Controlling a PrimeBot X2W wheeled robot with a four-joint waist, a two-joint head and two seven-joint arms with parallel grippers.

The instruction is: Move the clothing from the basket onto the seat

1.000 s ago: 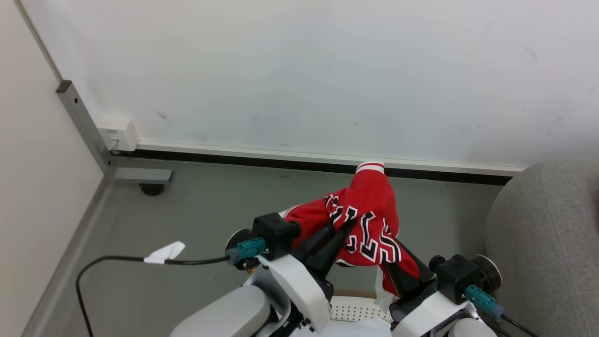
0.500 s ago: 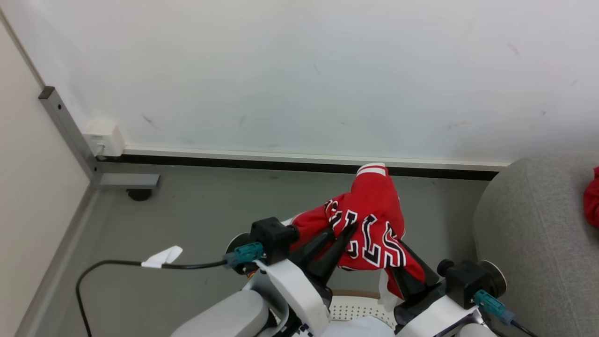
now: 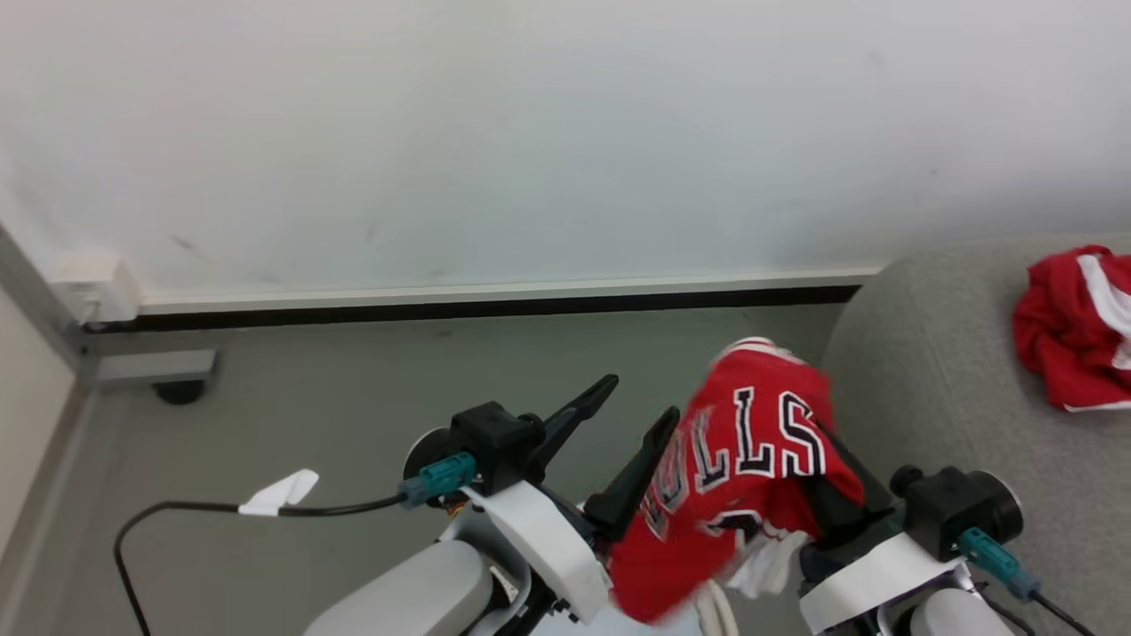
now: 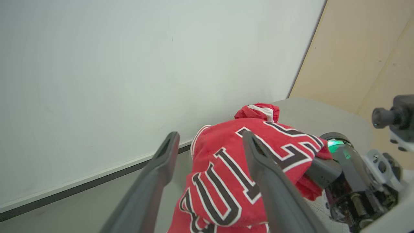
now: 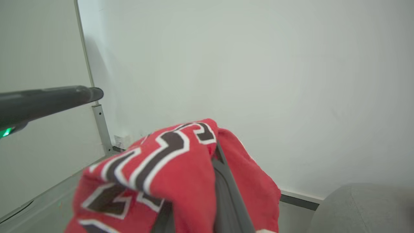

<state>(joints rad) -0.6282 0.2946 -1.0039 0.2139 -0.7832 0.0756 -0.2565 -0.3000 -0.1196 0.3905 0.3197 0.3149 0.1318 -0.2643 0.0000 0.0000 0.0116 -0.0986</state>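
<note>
LIGHTING AND IMAGE QUALITY

Illumination is bright, even and diffuse. The white wall (image 3: pixel 530 132) shows no glare. In the right wrist view, a soft grey shadow lies on it beside the metal post (image 5: pixel 101 129). In the head view, the jersey (image 3: pixel 760 442) is motion-blurred along its lower hem. In the right wrist view it sits near the lens, out of focus.
</note>
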